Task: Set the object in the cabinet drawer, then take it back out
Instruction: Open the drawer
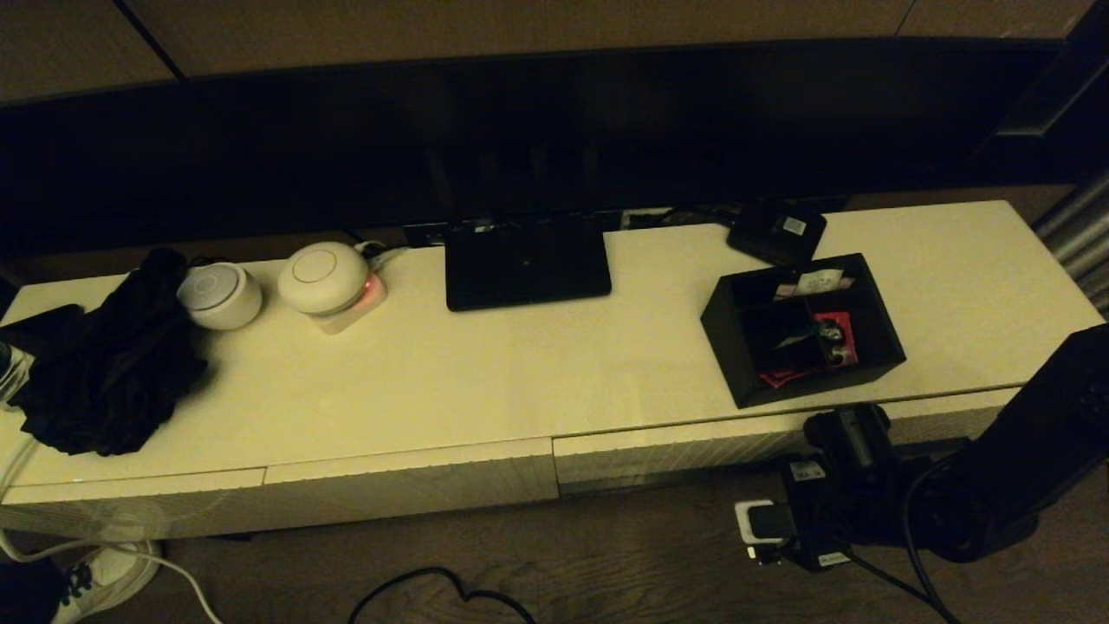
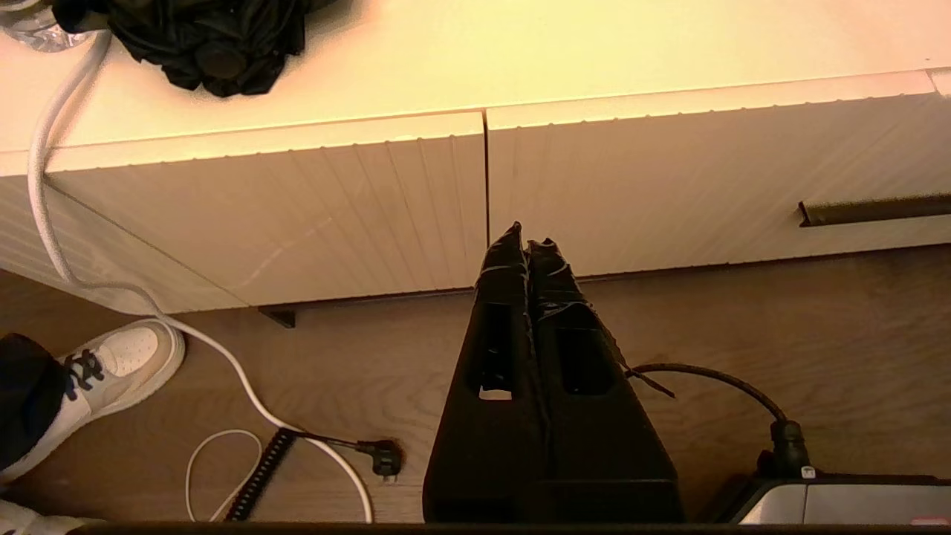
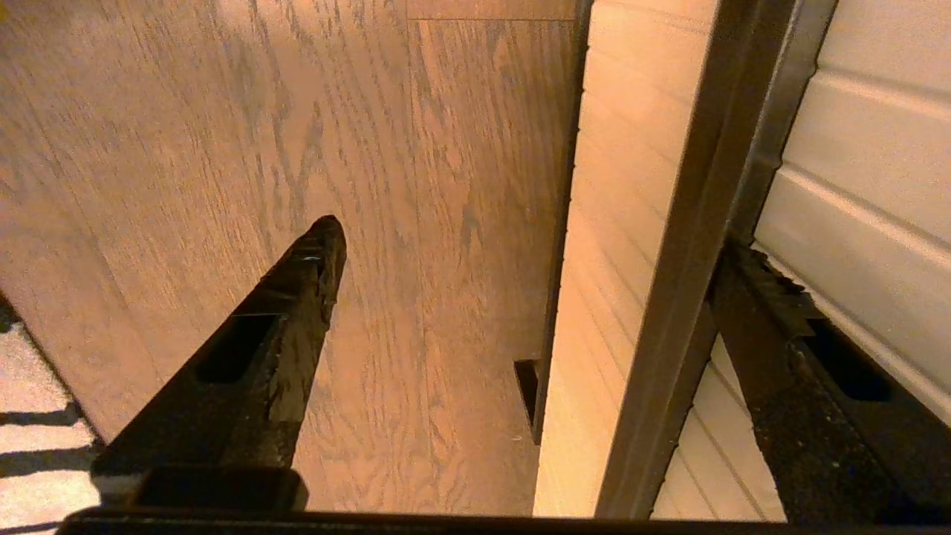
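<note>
The black divided box (image 1: 801,329) with red and white packets stands on the cabinet top (image 1: 520,373), near its front right edge. Below it the wide right-hand drawer (image 1: 684,449) is closed, its white ribbed front flush. My right gripper (image 1: 845,426) is low against that front, just under the box. In the right wrist view this gripper (image 3: 535,238) is open, and the drawer's dark handle bar (image 3: 691,260) runs between its fingers, hiding the tip of one finger (image 3: 810,349). My left gripper (image 2: 526,241) is shut and empty, hanging above the floor before a seam between drawer fronts.
A black router (image 1: 524,260) and a small flat black device (image 1: 777,230) sit at the back. Two white round devices (image 1: 325,277) and a black bundle (image 1: 104,373) occupy the left end. Cables (image 2: 223,371), a plug and a shoe (image 2: 111,364) lie on the wooden floor.
</note>
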